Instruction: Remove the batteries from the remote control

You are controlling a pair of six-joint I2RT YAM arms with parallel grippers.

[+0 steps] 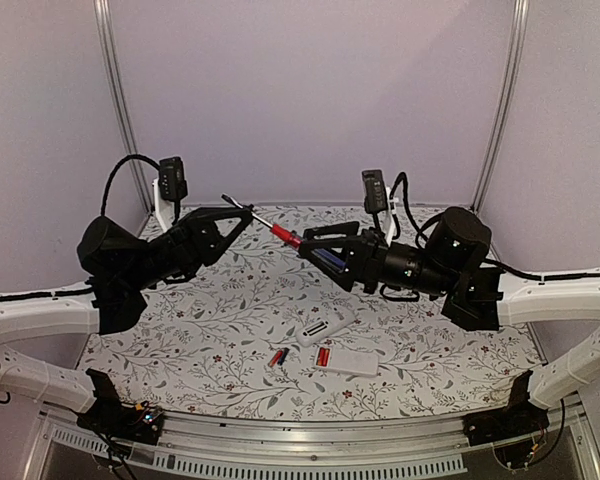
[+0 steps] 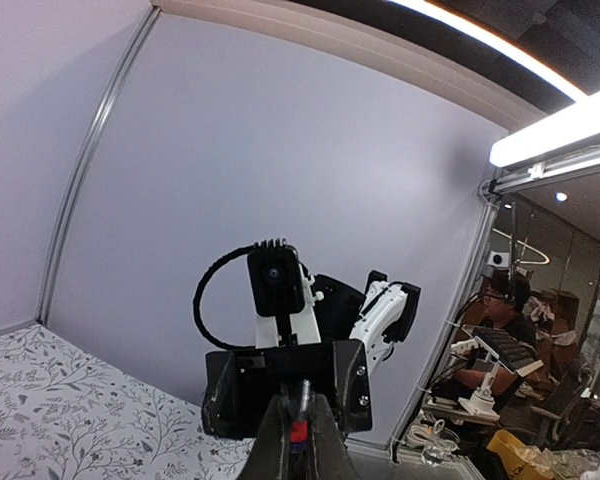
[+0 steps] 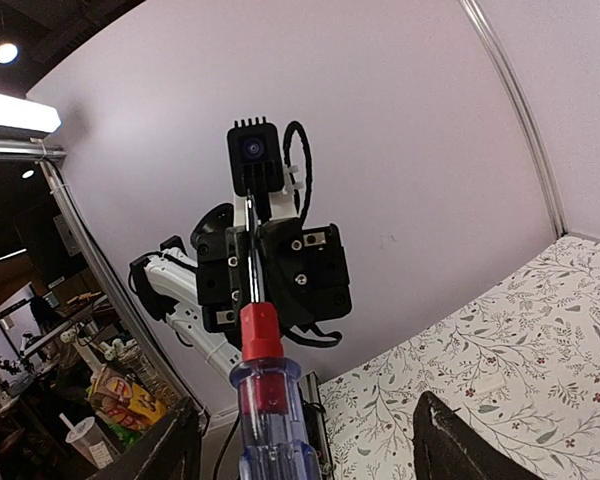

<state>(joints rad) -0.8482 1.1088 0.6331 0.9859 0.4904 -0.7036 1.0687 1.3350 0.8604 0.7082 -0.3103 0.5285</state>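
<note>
The white remote control (image 1: 325,325) lies on the floral table. One red battery (image 1: 277,357) rests in front of it, another battery (image 1: 323,356) at the edge of a flat white plate (image 1: 352,362). High above the table, my left gripper (image 1: 242,215) (image 2: 298,425) is shut on the metal shaft of a screwdriver (image 1: 287,237) (image 3: 258,350). Its red-and-blue handle reaches between the fingers of my right gripper (image 1: 315,248) (image 3: 305,410). Those fingers (image 3: 450,440) stand wide on both sides of the handle, apart from it.
The two arms meet nose to nose over the back half of the table (image 1: 220,340). White walls and metal posts (image 1: 120,100) close in the back and sides. A rail runs along the near edge (image 1: 300,430).
</note>
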